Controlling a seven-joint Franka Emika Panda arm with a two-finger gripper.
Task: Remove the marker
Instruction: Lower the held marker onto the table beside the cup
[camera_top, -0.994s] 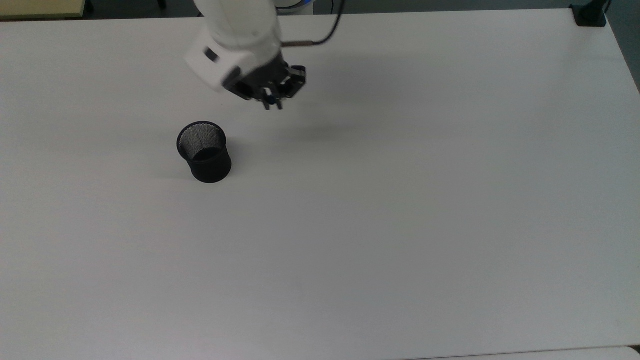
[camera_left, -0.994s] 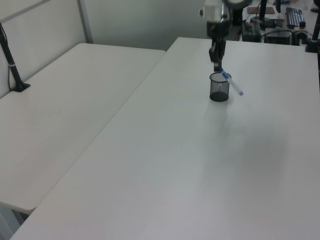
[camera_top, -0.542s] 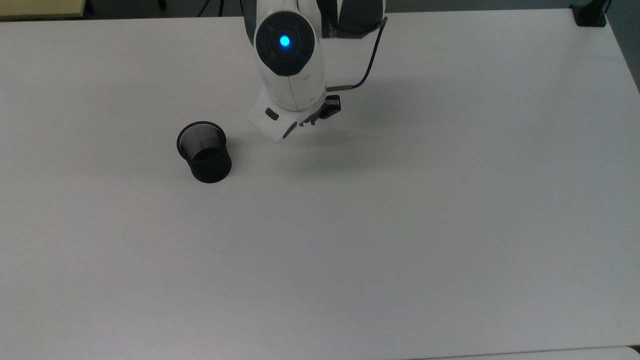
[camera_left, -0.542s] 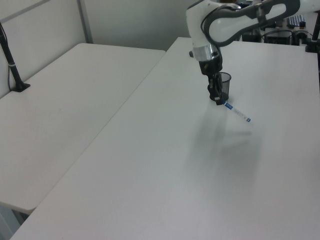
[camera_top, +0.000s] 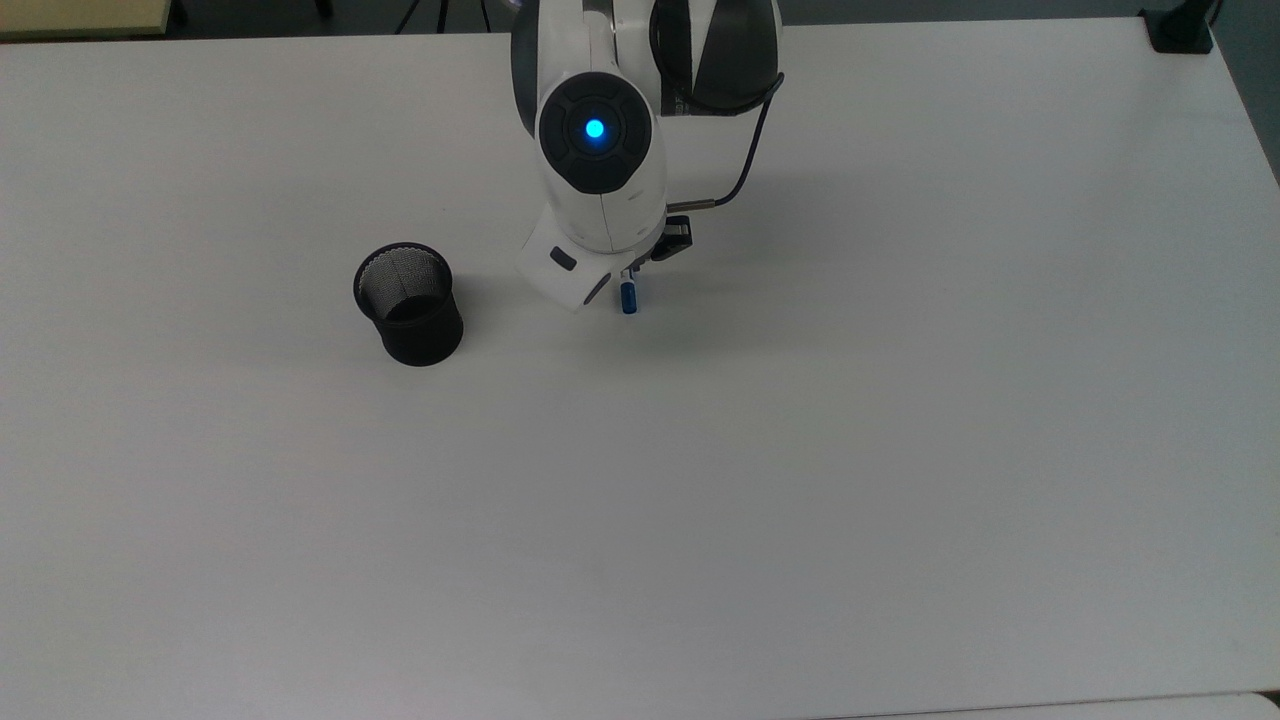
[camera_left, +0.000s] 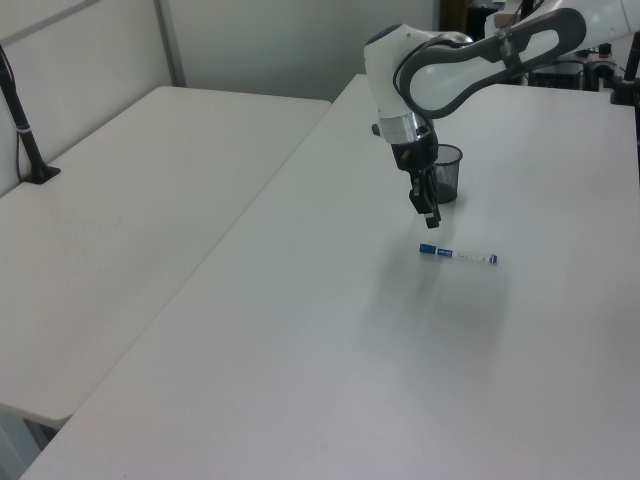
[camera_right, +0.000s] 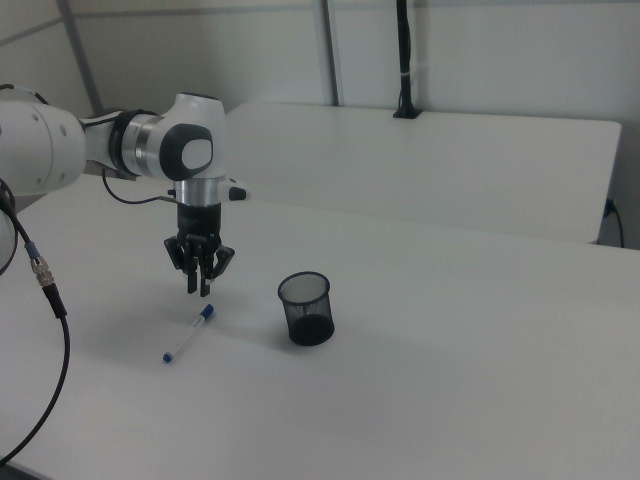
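The marker (camera_left: 458, 255), white with a blue cap, lies flat on the white table (camera_top: 800, 450). It rests apart from the black mesh cup (camera_top: 408, 305), on the top view's right of it. In the top view the arm covers most of the marker (camera_top: 628, 297), leaving its blue end visible. My gripper (camera_right: 200, 283) hangs just above the cap end of the marker (camera_right: 188, 334), open and holding nothing. In the left view the gripper (camera_left: 430, 213) sits between the cup (camera_left: 447, 172) and the marker. The cup (camera_right: 305, 308) stands upright and looks empty.
A second white table (camera_left: 120, 200) adjoins this one, with a black clamped pole (camera_left: 20, 120) on it. Another black clamp (camera_top: 1180, 30) sits at the table's far corner on the top view's right. A black cable (camera_top: 745, 160) loops off my wrist.
One second ago my gripper held the marker in the air beside the cup. It moved to the top view's right, lowered, and let go; the marker now lies on the table.
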